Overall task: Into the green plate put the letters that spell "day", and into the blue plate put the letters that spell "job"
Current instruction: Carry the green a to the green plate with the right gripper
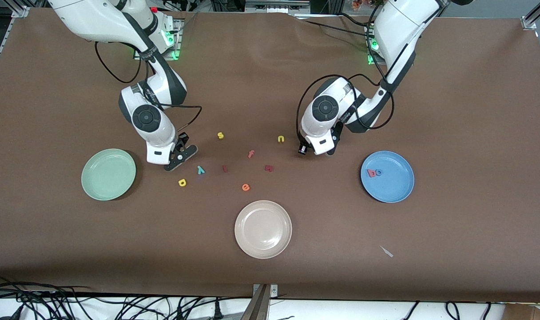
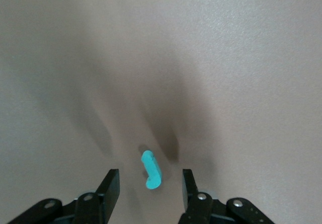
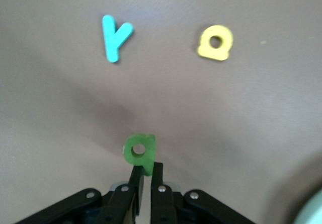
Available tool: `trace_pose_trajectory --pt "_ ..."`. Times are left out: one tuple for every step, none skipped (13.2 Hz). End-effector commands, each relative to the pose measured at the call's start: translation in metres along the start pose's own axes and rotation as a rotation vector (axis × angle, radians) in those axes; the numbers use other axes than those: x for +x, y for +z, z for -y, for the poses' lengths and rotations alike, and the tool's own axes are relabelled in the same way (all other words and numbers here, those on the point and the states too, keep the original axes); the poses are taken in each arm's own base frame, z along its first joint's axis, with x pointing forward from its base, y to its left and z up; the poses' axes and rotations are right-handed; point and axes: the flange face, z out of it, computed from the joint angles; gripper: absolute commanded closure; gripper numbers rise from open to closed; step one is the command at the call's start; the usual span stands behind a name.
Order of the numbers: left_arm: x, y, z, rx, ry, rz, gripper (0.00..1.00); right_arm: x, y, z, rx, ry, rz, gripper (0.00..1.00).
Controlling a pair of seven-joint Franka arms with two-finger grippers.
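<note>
On the brown bench [image 1: 452, 111], the green plate [image 1: 109, 174] lies bare at the right arm's end, and the blue plate [image 1: 387, 177] at the left arm's end holds the red "b" [image 1: 372, 173] and blue "o" [image 1: 379, 172]. The right gripper [image 3: 143, 176], jaws clamped on the green letter [image 3: 140, 152], hangs beside the green plate, near the teal "y" [image 1: 200, 169] and yellow letter [image 1: 182, 182]. The left gripper [image 2: 150, 183], low over the bench, has its jaws apart around the teal "j" [image 2: 151, 170].

Brown mat [image 1: 270, 266] spread across the table, metal frame corners [image 1: 530, 20] seen at its top edge, black cables [image 1: 74, 306] tangled along the white lower edge
</note>
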Motion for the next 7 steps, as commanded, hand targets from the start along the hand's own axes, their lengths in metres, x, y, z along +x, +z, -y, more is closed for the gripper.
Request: trace_pose_trajectory --pt "0.002 0.003 0.003 -0.014 -0.018 0.016 0.42 0.000 -0.020 -0.026 -0.019 0.020 0.029 1.00" --pt "0.003 0.003 0.002 -0.014 -0.020 0.016 0.43 0.001 -0.027 -0.039 -0.021 0.033 0.042 1.00" --pt "0.005 0.002 0.001 -0.016 -0.024 0.017 0.43 0.001 -0.036 -0.049 -0.023 0.047 0.055 1.00" --pt "0.012 0.001 -0.002 -0.019 -0.031 0.018 0.43 0.001 -0.043 -0.059 -0.022 0.065 0.069 1.00" --pt "0.017 -0.001 -0.004 -0.022 -0.032 0.019 0.43 -0.001 -0.046 -0.066 -0.020 0.079 0.075 1.00" --pt "0.016 -0.002 -0.004 -0.025 -0.031 0.020 0.43 -0.006 -0.045 -0.079 -0.017 0.102 0.076 1.00" --pt "0.015 -0.002 -0.005 -0.027 -0.027 0.018 0.43 -0.015 -0.040 -0.095 -0.009 0.131 0.082 1.00"
